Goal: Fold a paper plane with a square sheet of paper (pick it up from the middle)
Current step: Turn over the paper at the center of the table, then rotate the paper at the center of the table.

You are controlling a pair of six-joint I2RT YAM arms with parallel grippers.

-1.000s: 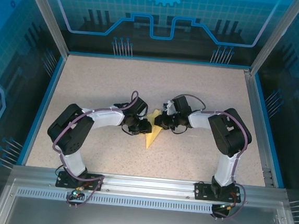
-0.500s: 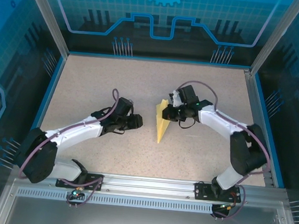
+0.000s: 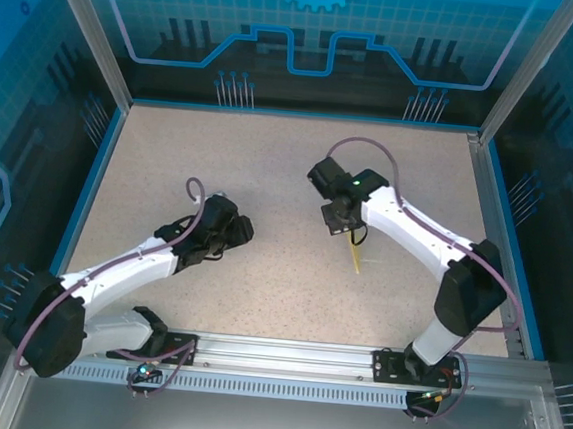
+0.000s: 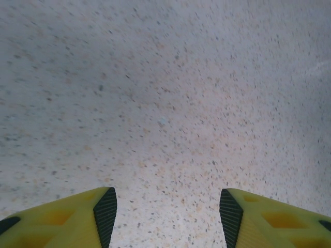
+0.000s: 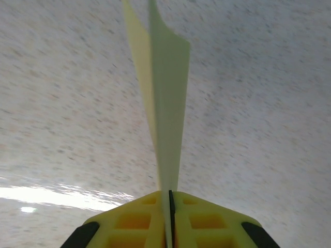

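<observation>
The square sheet of paper stands folded into a slim pale-yellow paper plane [image 3: 355, 255]. In the top view it is a thin edge-on sliver pointing toward the near edge, right of the table's middle. My right gripper [image 3: 349, 236] is shut on its rear end. In the right wrist view the paper plane [image 5: 168, 103] rises straight out from between the closed yellow fingers [image 5: 134, 222] of the right gripper [image 5: 169, 199], held off the table. My left gripper [image 3: 241, 229] is left of centre, apart from the plane. It is open over bare tabletop, its left gripper [image 4: 168, 209] pads [image 4: 106, 209] wide apart with nothing between them.
The speckled beige tabletop [image 3: 291, 165] is bounded by a blue rim [image 3: 93, 188] and metal frame posts [image 3: 528, 70]. A metal rail [image 3: 284, 353] with both arm bases runs along the near edge.
The left gripper let go, opened and drew back to the left. The right gripper carried the paper plane to the right and turned it edge-on, off the table.
</observation>
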